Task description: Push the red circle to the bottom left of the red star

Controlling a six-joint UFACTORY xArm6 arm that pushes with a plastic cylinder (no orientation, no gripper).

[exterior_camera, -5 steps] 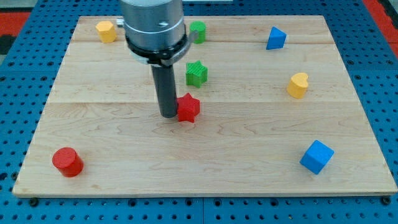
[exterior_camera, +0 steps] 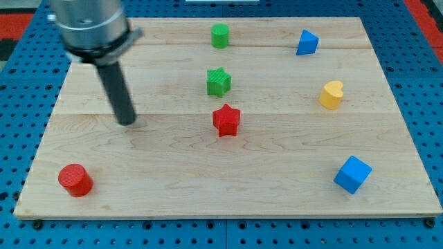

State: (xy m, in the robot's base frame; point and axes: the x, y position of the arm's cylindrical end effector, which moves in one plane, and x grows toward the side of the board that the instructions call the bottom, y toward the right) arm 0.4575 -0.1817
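My tip (exterior_camera: 127,122) rests on the board (exterior_camera: 277,187) in the left half of the frame, touching no block; the tool is a plain rod with nothing to open or close, and it holds nothing. The red circle (exterior_camera: 75,180) sits near the lower left corner, below and to the left of my tip and well apart from it. The red star (exterior_camera: 226,120) lies near the middle, to the right of my tip. Just above it is a green star (exterior_camera: 219,81), and a green block (exterior_camera: 220,34) near the top edge. On the right stand a blue triangle (exterior_camera: 307,43), a yellow block (exterior_camera: 331,95) and a blue cube (exterior_camera: 352,173).
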